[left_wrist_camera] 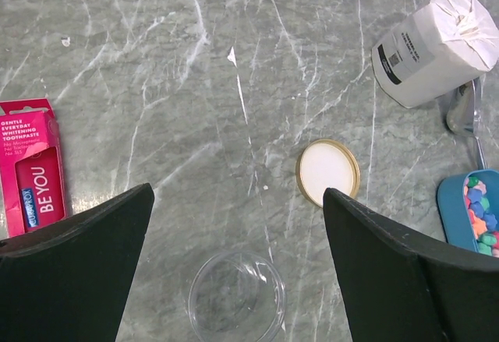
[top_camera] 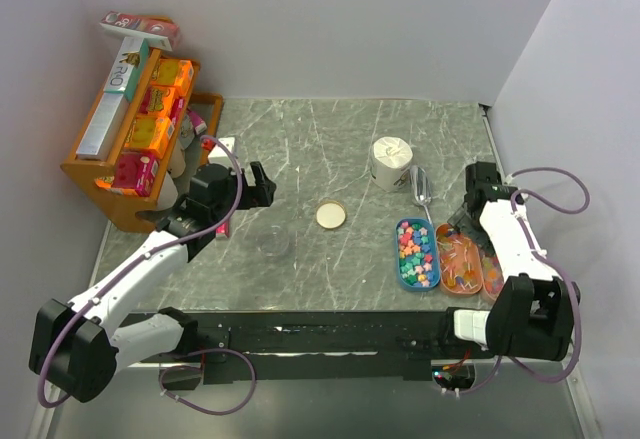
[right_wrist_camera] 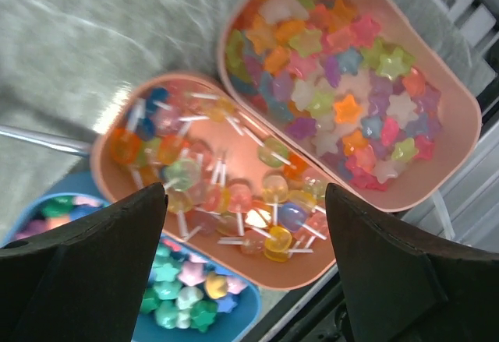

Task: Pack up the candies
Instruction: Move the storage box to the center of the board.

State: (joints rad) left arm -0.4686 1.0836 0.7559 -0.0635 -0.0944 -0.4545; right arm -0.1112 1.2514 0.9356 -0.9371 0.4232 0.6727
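The candies are small star-shaped sweets in mixed colours, filling a blue tray and a pink tray at the right. A second pink tray between them holds small lollipops. My right gripper hangs open just above these trays, with nothing between its fingers. My left gripper is open and empty above the table. An empty clear jar stands below it. The jar's gold-rimmed lid lies flat to its right.
A white paper-wrapped roll and a metal spoon lie behind the trays. A pink toothpaste box lies left of the jar. A wooden rack with orange boxes stands at the far left. Walls close three sides.
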